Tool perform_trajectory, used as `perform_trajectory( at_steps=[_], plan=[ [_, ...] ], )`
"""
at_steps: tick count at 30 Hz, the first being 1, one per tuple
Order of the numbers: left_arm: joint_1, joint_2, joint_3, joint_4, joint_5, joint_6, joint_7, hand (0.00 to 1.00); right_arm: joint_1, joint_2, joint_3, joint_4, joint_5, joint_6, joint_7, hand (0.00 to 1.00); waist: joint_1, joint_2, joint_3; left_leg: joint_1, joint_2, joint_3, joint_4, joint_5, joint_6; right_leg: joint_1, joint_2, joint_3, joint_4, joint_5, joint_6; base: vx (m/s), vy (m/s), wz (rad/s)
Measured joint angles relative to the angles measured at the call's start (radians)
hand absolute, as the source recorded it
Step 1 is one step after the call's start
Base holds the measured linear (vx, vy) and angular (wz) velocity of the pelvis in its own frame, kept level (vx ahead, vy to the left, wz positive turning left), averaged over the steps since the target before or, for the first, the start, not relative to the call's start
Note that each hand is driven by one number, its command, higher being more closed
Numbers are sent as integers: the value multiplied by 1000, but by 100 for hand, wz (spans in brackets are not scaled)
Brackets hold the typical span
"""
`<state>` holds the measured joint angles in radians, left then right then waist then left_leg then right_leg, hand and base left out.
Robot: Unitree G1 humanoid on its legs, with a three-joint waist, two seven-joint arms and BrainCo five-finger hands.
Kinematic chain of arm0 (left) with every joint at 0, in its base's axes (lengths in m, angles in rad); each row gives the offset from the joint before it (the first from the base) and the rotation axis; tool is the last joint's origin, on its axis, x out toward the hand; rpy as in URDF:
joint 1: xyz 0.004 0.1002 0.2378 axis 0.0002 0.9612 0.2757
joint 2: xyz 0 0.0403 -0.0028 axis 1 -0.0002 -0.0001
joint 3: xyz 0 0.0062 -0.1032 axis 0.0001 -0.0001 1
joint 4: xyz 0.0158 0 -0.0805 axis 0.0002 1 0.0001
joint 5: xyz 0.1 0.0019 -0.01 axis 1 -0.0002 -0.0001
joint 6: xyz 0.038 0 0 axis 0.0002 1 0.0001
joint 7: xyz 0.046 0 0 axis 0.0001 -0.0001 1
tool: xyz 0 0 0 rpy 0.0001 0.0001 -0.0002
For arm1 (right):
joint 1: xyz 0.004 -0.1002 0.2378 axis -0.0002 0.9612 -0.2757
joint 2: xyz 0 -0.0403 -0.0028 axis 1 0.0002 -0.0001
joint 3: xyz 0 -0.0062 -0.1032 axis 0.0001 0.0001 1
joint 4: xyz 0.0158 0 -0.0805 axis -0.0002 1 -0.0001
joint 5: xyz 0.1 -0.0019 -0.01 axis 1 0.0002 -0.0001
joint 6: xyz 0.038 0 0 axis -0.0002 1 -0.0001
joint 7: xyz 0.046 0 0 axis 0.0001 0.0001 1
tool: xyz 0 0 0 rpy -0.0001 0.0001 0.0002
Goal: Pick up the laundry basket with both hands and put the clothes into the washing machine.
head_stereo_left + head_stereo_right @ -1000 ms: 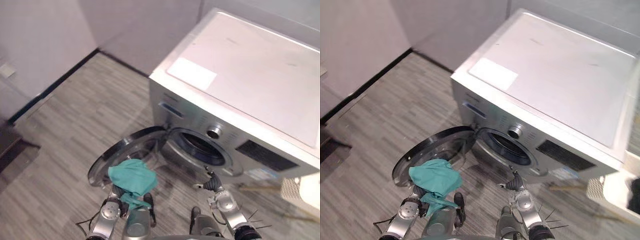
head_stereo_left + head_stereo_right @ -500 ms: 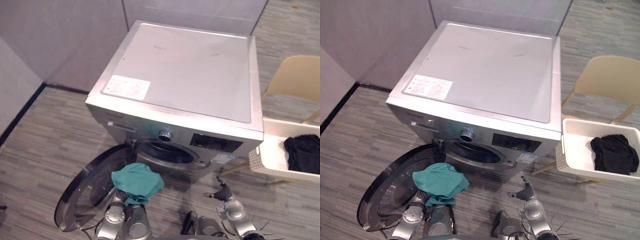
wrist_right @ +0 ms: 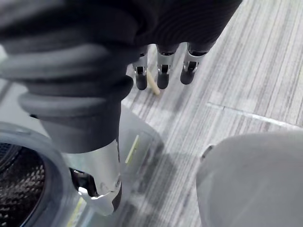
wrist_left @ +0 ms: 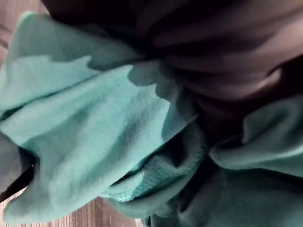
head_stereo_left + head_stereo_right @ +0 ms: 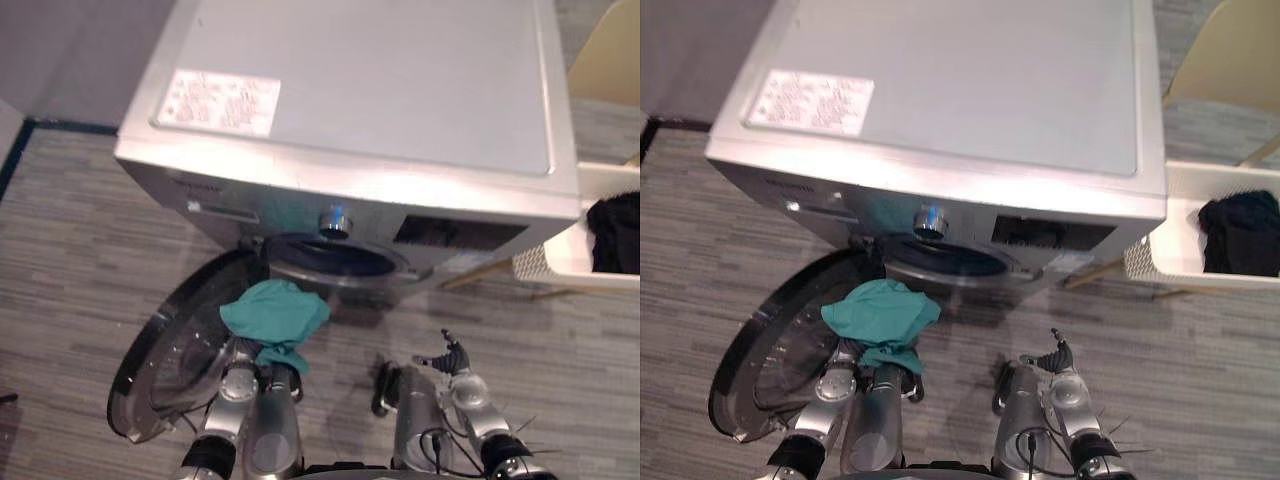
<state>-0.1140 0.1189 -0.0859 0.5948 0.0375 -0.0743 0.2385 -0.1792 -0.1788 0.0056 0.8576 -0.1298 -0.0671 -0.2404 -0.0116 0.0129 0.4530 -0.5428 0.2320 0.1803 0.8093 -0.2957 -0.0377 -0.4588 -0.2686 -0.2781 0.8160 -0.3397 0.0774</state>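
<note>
A teal cloth [image 5: 275, 313] is bunched over my left hand [image 4: 213, 52], just in front of and below the washing machine's drum opening [image 5: 325, 258]. The cloth wraps the hand and hides how it is held. The silver washing machine [image 5: 370, 90] stands with its round door [image 5: 165, 365] swung open to the lower left. My right hand [image 5: 447, 357] hangs low in front of the machine, fingers [image 3: 163, 71] straight, holding nothing. A white laundry basket [image 5: 1180, 255] at the right holds a black garment [image 5: 1240, 232].
A beige chair [image 5: 1220, 60] stands behind the basket at the upper right. The open door takes up floor to the left of my left arm. A dark skirting line [image 5: 15, 150] marks the wall at the far left.
The camera has moved closer to the machine and now looks more straight down on it. The teal cloth on my left hand is nearer the drum opening. My right hand stays low.
</note>
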Motion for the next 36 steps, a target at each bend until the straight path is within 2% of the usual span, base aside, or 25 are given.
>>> perform_trajectory(
  at_steps=[3, 5, 8, 11, 13, 17, 20, 22, 25, 28, 31, 32, 36],
  plan=[
    [-84, -25, 0, -6, -32, 0, 32, 100, -16, 9, -9, -58, 10, 3, -24, 0, -2, -4, 11, -167, 27, -11, 172, -53, 18, -179, -28, 44, 179, -51, -7, -176, 26, -14],
    [-160, -36, 1, -75, -37, 1, 55, 100, -27, 39, -21, -165, 31, 4, -46, 0, -3, -16, 46, -295, 54, -15, 307, -93, 32, -324, -33, 90, 316, -83, -14, -186, 26, -26],
    [-291, -35, 3, -172, -40, 3, 91, 100, -30, 68, -43, -337, 41, -2, -70, 0, -5, -28, 71, -463, 86, -15, 439, -119, 44, -512, -41, 138, 451, -104, -29, -163, 20, -23],
    [-439, -3, 17, -232, -38, 13, 141, 100, -30, 78, -50, -467, 45, -24, -89, 0, -14, -36, 78, -593, 120, -17, 538, -134, 50, -658, -28, 173, 545, -115, -25, -122, -13, -25],
    [-541, 57, 22, -252, -35, 24, 167, 100, -27, 87, -56, -523, 45, -40, -89, 0, -31, -36, 79, -644, 130, -20, 573, -136, 52, -716, -25, 184, 579, -116, -27, -66, -20, -16],
    [-749, 168, 38, -275, -26, 28, 208, 100, -14, 96, -68, -605, 47, -65, -90, 0, -35, -40, 81, -718, 152, -22, 601, -136, 52, -796, -9, 192, 602, -109, -37, -39, -44, -16],
    [-892, 246, 3, -272, -20, 43, 231, 100, -14, 103, -73, -643, 54, -86, -90, 0, -48, -50, 87, -767, 156, -33, 611, -135, 54, -840, -4, 186, 610, -99, -42, 21, -48, -7],
    [-994, 304, -20, -264, 27, 53, 259, 100, -13, 116, -79, -667, 70, -109, -88, 0, -54, -66, 96, -810, 171, -46, 629, -132, 59, -871, 7, 176, 615, -98, -45, 48, -42, -16],
    [-1142, 367, -42, -226, 114, 71, 296, 100, -11, 113, -91, -688, 80, -134, -88, 0, -60, -68, 97, -855, 176, -54, 636, -131, 59, -905, 11, 168, 617, -97, -45, 57, -32, -7],
    [-1181, 407, -61, -226, 182, 72, 368, 100, -8, 112, -91, -687, 81, -155, -87, 0, -59, -69, 97, -871, 186, -59, 635, -131, 59, -910, 22, 155, 612, -98, -45, 55, -48, -5],
    [-1215, 420, -99, -224, 255, 104, 407, 100, 4, 107, -93, -701, 83, -187, -86, 0, -56, -70, 98, -900, 184, -64, 624, -125, 59, -930, 21, 145, 603, -98, -46, 18, -44, 3],
    [-1236, 431, -104, -222, 276, 112, 423, 0, 17, 106, -92, -720, 84, -201, -86, 0, -56, -70, 98, -914, 183, -63, 619, -121, 62, -943, 21, 144, 600, -95, -50, 5, -47, 1],
    [-1308, 446, -110, -180, 323, 137, 447, 0, 28, 102, -92, -726, 103, -221, -85, 0, -57, -79, 101, -933, 183, -64, 601, -106, 56, -961, 21, 134, 585, -87, -62, 19, -51, -3]
  ],
)
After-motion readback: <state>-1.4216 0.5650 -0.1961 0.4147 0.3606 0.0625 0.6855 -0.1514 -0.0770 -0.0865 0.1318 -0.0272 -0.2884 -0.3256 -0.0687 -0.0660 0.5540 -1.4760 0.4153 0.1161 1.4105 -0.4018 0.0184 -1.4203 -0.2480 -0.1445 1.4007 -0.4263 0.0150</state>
